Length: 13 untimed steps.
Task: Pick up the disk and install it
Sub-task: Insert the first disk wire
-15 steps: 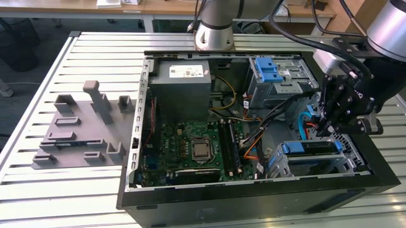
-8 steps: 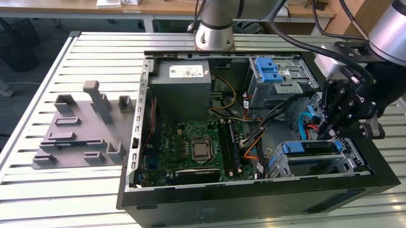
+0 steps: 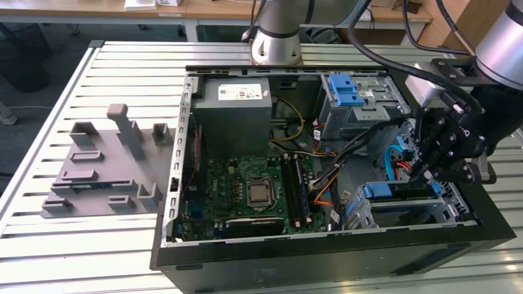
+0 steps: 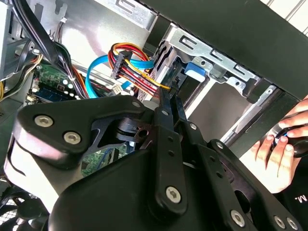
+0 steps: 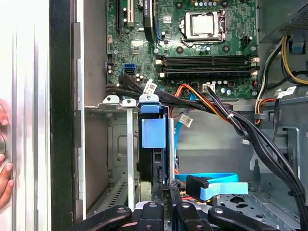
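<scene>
Tool (image 3: 437, 160) at right of exterior frame, down in case (image 3: 327, 254), fingers pinched on disk (image 5: 154, 139). Disk upright, blue rails, partway in bay (image 5: 120, 103); not yet seated, by my read.

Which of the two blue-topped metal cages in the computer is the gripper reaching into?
The lower drive cage, nearest the case's front edge on the exterior view's right. The gripper hangs right over it; the other blue-latched cage stands farther back, untouched.
</scene>
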Tool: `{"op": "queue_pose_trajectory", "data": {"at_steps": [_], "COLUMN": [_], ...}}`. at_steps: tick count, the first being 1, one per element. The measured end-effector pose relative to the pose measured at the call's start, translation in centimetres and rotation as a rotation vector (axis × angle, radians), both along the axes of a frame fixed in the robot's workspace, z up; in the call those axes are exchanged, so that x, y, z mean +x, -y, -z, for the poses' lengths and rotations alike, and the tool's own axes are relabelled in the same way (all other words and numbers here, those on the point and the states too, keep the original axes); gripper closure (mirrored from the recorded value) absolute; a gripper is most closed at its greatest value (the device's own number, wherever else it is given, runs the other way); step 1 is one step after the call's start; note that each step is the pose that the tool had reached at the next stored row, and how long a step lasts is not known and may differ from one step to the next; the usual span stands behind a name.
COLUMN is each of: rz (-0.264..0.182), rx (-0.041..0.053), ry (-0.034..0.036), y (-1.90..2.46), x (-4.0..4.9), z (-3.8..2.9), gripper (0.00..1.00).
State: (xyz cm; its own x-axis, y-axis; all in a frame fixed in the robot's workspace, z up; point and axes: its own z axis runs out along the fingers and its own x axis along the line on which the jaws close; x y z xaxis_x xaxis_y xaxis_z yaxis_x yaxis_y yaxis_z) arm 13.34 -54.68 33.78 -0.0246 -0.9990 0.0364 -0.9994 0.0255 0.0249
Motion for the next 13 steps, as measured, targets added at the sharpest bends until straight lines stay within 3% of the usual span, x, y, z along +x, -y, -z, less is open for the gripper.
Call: {"op": "queue_pose_trajectory", "data": {"at_steps": [13], "rz": [0.0], "rx": [0.0001], "ry": [0.0], "y": [0.08], "x": [0.02], "z": [0.29], "gripper": [0.84]}}
